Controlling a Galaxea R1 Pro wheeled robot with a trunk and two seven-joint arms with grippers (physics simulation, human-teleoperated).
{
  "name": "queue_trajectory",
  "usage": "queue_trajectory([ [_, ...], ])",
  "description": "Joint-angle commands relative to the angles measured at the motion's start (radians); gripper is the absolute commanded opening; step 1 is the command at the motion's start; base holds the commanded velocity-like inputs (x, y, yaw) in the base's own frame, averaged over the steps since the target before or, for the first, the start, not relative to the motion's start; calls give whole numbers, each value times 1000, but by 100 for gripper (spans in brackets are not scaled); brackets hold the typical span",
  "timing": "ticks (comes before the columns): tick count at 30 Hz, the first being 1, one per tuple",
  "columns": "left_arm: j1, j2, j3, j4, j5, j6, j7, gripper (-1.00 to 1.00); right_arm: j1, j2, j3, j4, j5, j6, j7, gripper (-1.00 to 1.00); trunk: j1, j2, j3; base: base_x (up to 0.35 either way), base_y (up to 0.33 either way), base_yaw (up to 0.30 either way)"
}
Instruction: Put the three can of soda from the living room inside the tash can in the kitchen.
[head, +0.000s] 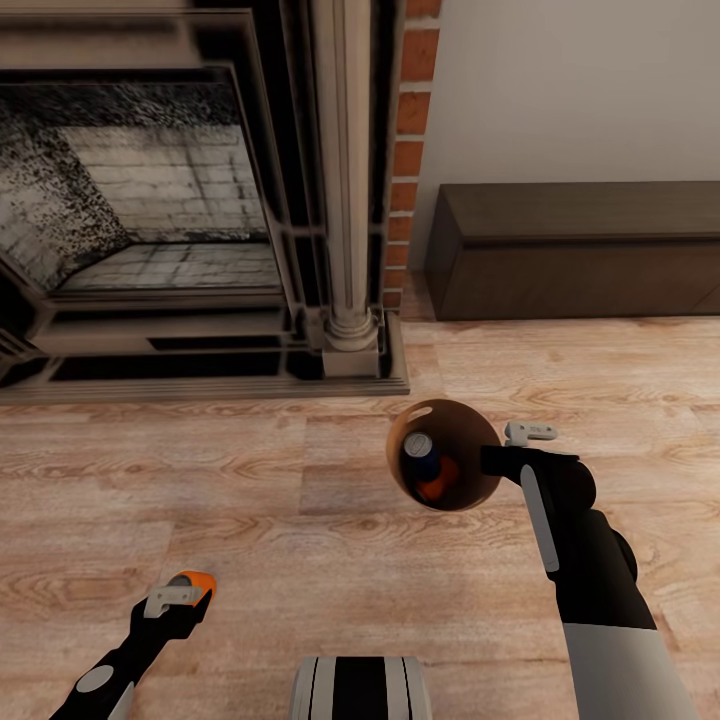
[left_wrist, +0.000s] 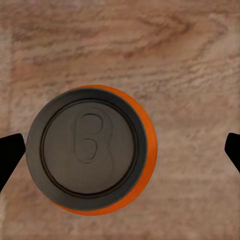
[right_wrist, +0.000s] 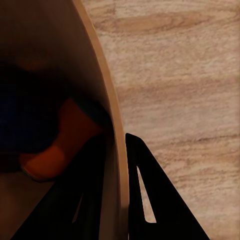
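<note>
Head view: we see the right claw (head: 497, 452) pinching the rim of the trash can (head: 470, 425) at centre right of the frame, above the wood floor (head: 250, 480). Its mouth faces the camera, so we judge its axis roughly upright. Inside lie a dark blue can (head: 421, 456) and an orange can (head: 440, 482). We judge the bin light and stiff, best held by the rim. At lower left, the left claw (head: 178, 592) is open around the third orange can (head: 197, 581).

Left wrist view: the third orange can shows its top end-on at centre left, long axis along the camera line. The dark fingers (left_wrist: 10, 156) stand at either frame edge, and contact with the can is not visible. We judge the can light, rigid and slippery; we would grip its side wall.

Right wrist view: one finger (right_wrist: 150, 200) lies outside the bin wall, one inside.
</note>
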Motion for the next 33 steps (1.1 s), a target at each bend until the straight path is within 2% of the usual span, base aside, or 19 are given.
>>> queue_trajectory([
  [1, 0, 0, 0, 0, 0, 0, 0, 100, 0, 0, 0, 0, -13, -1, 4, -100, 0, 0, 0, 0, 0, 0],
  [33, 0, 8, 4, 0, 1, -1, 0, 100, 1, 2, 2, 1, -13, -1, 4, -100, 0, 0, 0, 0, 0, 0],
])
